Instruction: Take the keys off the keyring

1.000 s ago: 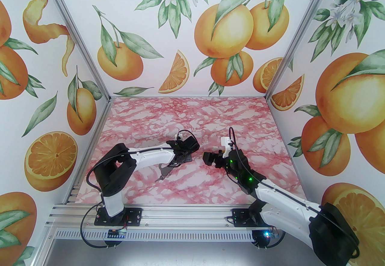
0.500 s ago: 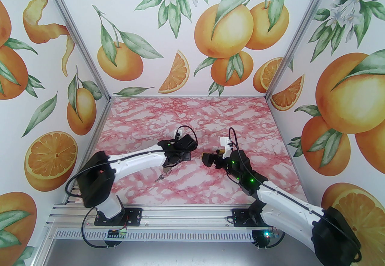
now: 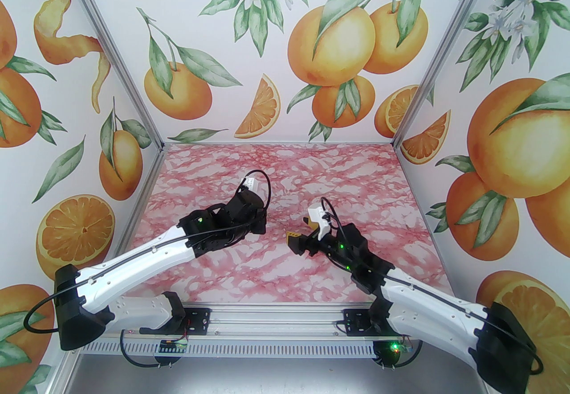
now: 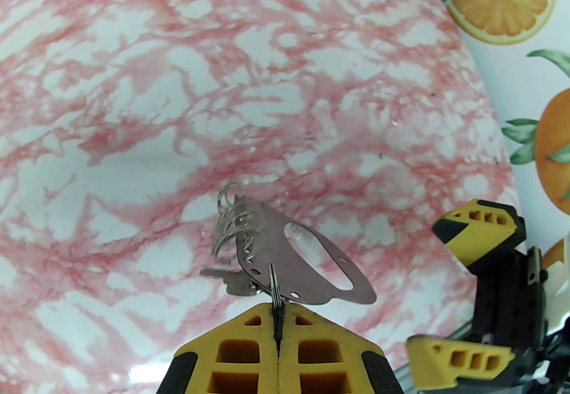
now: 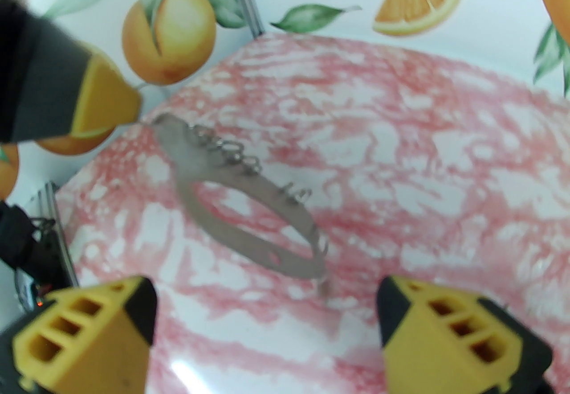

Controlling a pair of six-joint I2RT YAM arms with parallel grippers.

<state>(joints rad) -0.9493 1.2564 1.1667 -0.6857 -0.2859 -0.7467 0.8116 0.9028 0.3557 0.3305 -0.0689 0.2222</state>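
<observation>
Saw right gripper (image 5: 262, 307) nearest, spread wide, gripping nothing, just short of keyring (image 5: 249, 205) hanging tilted over pink marbled table (image 5: 423, 151). Farther on, found left gripper (image 4: 277, 318) pinched tight on one small ring (image 4: 273, 278) of it, key (image 4: 234, 284) dangling just beside.

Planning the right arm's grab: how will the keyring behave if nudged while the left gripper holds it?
The keyring looks like thin flat metal, so probably stiff and light. The left gripper pinches only one small ring on its edge, so a nudge would likely swing or twist it. The loose rings may shift.
</observation>
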